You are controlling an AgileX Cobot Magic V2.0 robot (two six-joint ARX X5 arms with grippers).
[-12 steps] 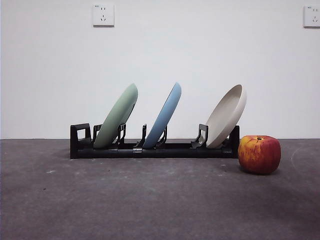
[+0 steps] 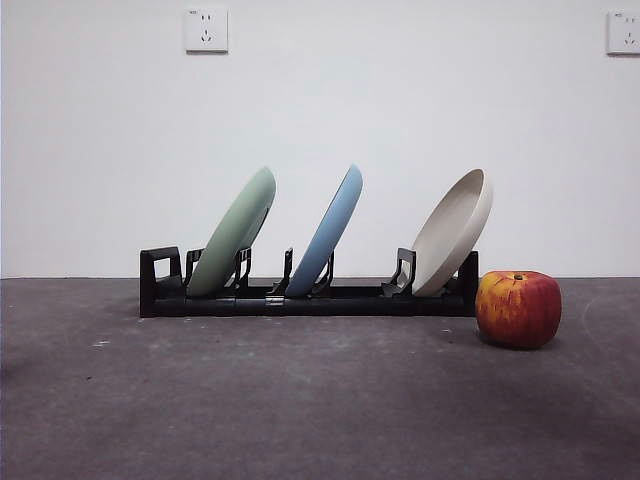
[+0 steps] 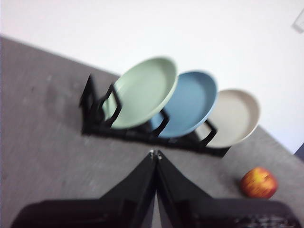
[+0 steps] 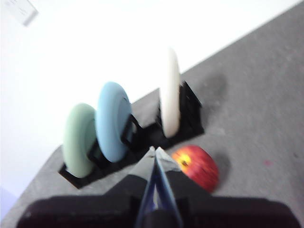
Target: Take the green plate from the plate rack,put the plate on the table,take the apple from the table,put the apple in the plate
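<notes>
Closest thing in the front view is just bare dark grey bench (image 2: pixel 300 400), no arm anywhere in that shot. A bit further back the apple (image 2: pixel 518 309) sits on the bench just off the end of the plate rack (image 2: pixel 300 298), near the beige plate but I can't tell if it actually touches the rack. In the rack itself, all leaning the same way: green plate (image 2: pixel 235 232) in the slot by one end, light blue plate (image 2: pixel 327 231) in the middle, beige plate (image 2: pixel 455 231) at the apple end. Behind is a white wall with a wall socket (image 2: pixel 206 30) and a second one cut off at the frame edge; no readable writing anywhere. Both wrist views are blurry. Left end effector (image 3: pixel 155 153) hangs above the bench short of the rack with its tips pinched together, gripping nothing. Right end effector (image 4: pixel 154 150) is the same, tips closed and empty, with the apple partly hidden behind it.
</notes>
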